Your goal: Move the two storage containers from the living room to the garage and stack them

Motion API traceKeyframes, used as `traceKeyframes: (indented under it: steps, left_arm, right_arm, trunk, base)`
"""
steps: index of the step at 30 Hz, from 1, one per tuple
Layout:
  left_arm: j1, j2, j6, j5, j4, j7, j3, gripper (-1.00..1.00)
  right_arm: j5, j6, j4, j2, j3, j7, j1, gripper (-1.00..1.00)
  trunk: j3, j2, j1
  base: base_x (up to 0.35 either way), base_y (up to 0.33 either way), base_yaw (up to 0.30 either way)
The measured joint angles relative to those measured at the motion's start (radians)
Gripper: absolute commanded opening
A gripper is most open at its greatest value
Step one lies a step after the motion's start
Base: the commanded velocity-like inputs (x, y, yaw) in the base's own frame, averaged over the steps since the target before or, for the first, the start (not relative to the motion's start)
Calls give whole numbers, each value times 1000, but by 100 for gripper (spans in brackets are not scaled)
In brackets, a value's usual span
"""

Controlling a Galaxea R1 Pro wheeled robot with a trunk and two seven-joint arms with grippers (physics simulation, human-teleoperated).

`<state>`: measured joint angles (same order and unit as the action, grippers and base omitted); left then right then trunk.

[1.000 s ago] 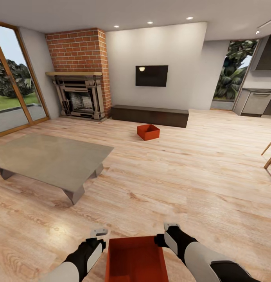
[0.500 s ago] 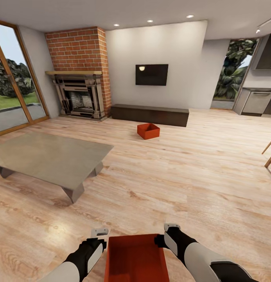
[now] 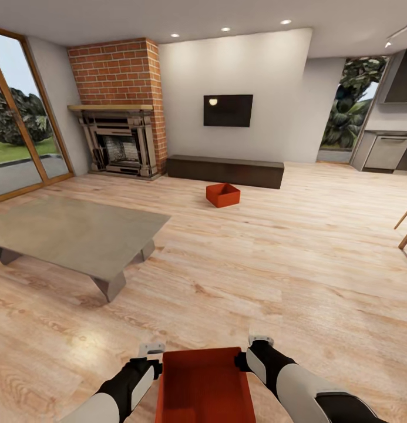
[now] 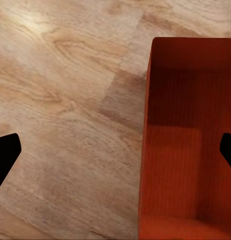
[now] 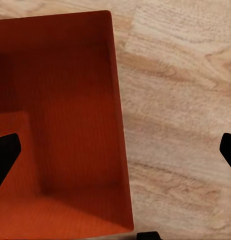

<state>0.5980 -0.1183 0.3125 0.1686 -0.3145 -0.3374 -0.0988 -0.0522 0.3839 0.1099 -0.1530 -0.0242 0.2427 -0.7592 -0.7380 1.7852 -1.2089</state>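
One red-orange storage container (image 3: pixel 222 195) stands on the wood-plank floor of the living room, in front of the long dark cabinet (image 3: pixel 225 171). The other storage container (image 3: pixel 203 385) is right below me, between my two arms. My left gripper (image 3: pixel 150 349) is open at this container's left side. In the left wrist view the left gripper (image 4: pixel 115 152) straddles the ribbed wall of the container (image 4: pixel 188 150), its fingertips far apart. My right gripper (image 3: pixel 259 339) is open at the right side. The right wrist view has it (image 5: pixel 115 150) straddling the opposite wall of the container (image 5: pixel 65 125).
A grey low table (image 3: pixel 74 235) stands at the left, a brick fireplace (image 3: pixel 118 106) and a wall TV (image 3: pixel 228 110) at the back. Wooden chair legs (image 3: pixel 406 226) show at the right edge. Glass doors (image 3: pixel 18 129) line the left wall. Open plank floor lies between the two containers.
The whole picture has shifted slightly upward, so the camera has moved. A little more of the near container shows between my arms. Both grippers stay open at its sides.
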Motion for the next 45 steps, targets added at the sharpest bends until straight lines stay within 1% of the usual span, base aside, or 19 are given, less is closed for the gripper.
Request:
traceKeyframes:
  steps: [3, 45]
  left_arm:
    - [0, 1, 0, 0, 1, 7, 0, 100]
    - [0, 4, -3, 0, -1, 7, 0, 100]
  right_arm:
    - [0, 0, 0, 0, 0, 1, 0, 100]
    - [2, -2, -2, -3, 0, 0, 0, 100]
  trunk:
    - [-9, 21, -11]
    - [-141, 315, -173]
  base:
    - [0, 0, 0]
    - [0, 0, 0]
